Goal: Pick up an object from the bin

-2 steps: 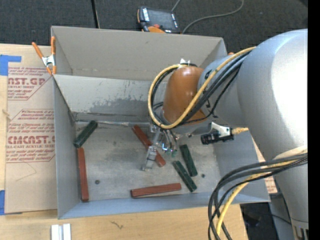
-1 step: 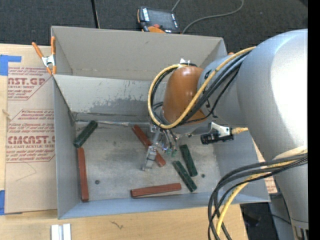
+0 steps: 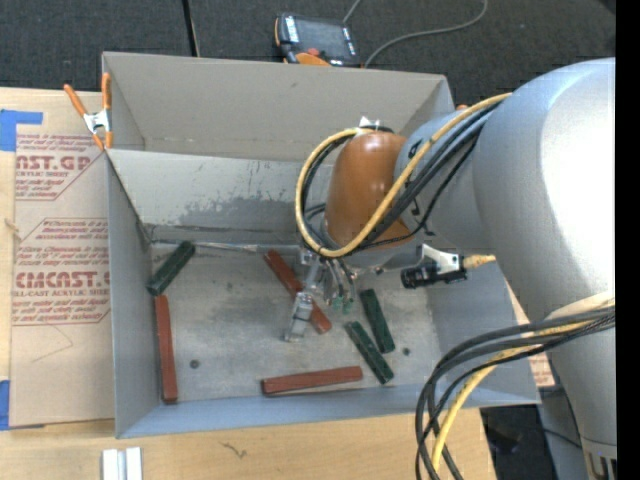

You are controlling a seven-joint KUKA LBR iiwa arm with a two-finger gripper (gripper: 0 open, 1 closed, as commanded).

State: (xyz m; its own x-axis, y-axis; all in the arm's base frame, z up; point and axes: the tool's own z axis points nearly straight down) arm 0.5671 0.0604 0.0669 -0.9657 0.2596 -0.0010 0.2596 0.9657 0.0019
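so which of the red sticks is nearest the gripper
The diagonal red stick mid-bin, right beside the gripper. The other two lie apart from it: the left-wall stick and the near-wall stick.

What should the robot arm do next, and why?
Probably ease straight down a little. The gripper sits right over the slanted red-brown stick in the middle of the bin, which lies flat on the floor. Two dark green sticks lie close beside it, so sliding sideways might bump them.
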